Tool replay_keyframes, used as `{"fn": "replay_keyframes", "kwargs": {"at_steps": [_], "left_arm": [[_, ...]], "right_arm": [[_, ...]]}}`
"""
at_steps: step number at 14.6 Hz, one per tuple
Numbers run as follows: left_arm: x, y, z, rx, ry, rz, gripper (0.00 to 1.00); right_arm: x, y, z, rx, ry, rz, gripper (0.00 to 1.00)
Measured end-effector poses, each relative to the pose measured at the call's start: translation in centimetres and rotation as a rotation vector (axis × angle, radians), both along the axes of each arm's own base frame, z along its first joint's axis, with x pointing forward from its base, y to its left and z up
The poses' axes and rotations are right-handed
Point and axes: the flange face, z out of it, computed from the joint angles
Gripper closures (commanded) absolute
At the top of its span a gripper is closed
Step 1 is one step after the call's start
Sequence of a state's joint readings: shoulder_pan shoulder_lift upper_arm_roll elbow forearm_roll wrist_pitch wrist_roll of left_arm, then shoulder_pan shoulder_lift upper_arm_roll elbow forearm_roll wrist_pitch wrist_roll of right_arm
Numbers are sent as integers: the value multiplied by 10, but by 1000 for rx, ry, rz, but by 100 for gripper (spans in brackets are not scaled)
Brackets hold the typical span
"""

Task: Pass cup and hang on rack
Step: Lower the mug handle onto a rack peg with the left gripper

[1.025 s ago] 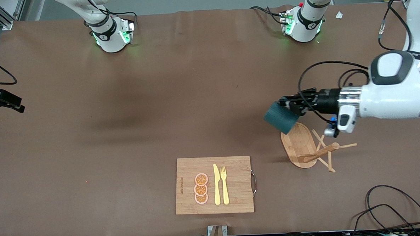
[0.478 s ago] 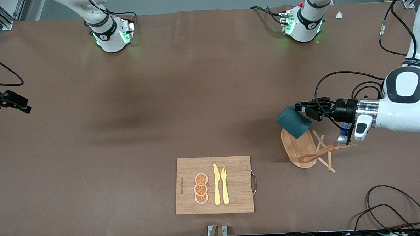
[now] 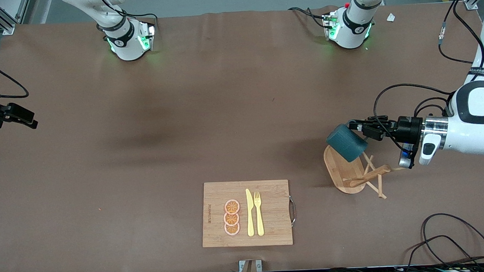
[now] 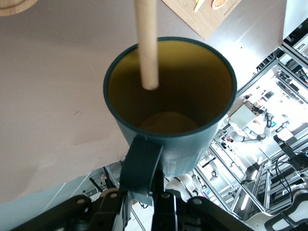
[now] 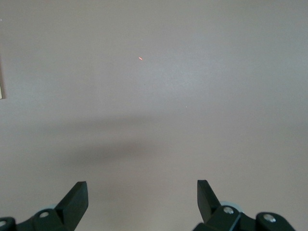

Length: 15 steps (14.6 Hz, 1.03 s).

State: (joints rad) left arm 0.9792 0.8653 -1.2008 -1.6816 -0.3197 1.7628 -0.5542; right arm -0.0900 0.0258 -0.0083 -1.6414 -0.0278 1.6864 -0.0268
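The dark teal cup (image 3: 346,143) lies tilted on its side in the air, over the end of the rack's oval base (image 3: 340,170) that is farther from the front camera. My left gripper (image 3: 358,129) is shut on the cup's handle (image 4: 142,161). In the left wrist view the cup's yellow inside (image 4: 168,96) faces a bamboo peg (image 4: 146,43), whose tip lies within the outline of the cup's mouth. The rack's post (image 3: 368,176) and thin pegs stand just under the left wrist. My right gripper (image 3: 10,115) is open and empty (image 5: 142,197) over bare table at the right arm's end.
A rectangular bamboo cutting board (image 3: 274,212) with a yellow knife, a fork and three orange slices lies near the front edge, mid table. Black cables (image 3: 454,237) lie at the front corner by the left arm's end.
My left gripper has carried the cup toward the left arm's end of the table and down, closer over the rack. The right gripper has shifted only slightly.
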Motion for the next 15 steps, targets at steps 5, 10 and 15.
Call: {"fn": "replay_keyframes", "kwargs": {"at_steps": [5,10,15], "left_arm": [[5,29,-7,-29,-29,-10,100],[7,49,-24,-74,-62,2,100],[6,63,-39,-116,-48,23,96]], "right_arm": [[0,0,1,0,2,0,0],[0,1,4,0,-2,1,0],[-1,1,5,0,1,1,0]]}}
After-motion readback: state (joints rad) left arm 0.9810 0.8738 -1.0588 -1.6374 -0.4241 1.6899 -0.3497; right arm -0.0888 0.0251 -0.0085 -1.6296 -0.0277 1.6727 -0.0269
